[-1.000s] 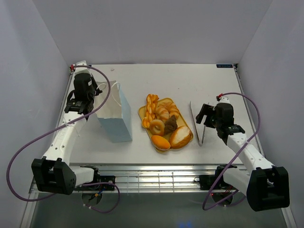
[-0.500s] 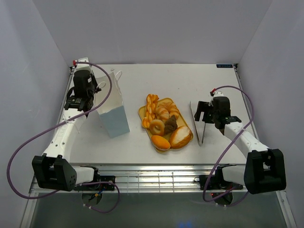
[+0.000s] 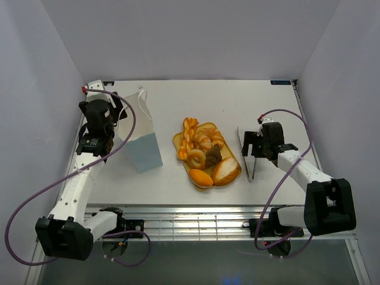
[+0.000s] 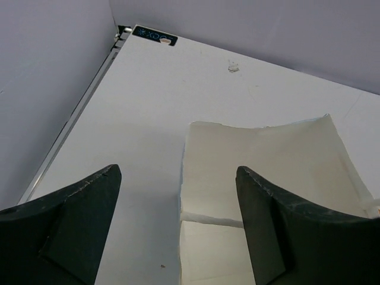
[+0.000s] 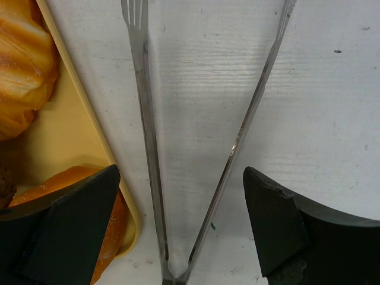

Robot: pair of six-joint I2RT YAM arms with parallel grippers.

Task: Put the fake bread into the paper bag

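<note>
White table (image 3: 237, 98) inside pale grey walls; both arms bolted at the near edge.

Paper bag (image 3: 142, 145) stands upright on the left part of the table, mouth up, lower half pale blue, cord handle at the top; well apart from the yellow tray (image 3: 176, 141) at table centre.

Fake bread (image 3: 205, 151) lies heaped on the tray: braided twist (image 3: 190, 127) at the far end; croissant (image 3: 203, 141) and dark brown piece (image 3: 214, 155) in the middle; oval roll (image 3: 200, 177) and a larger loaf (image 3: 226, 170) at the near end.

Left gripper (image 4: 177, 172): jaws spread wide, nothing between them; it hovers just left of the bag's open mouth, and the wrist view looks down onto white inner walls with a fold crease.

Right gripper (image 5: 181, 172): jaws spread wide, over the metal tongs (image 5: 145, 119) near the middle of their length; fingers (image 5: 77, 208) apart from both tong arms; tongs lie flat on the table just right of the tray.
</note>
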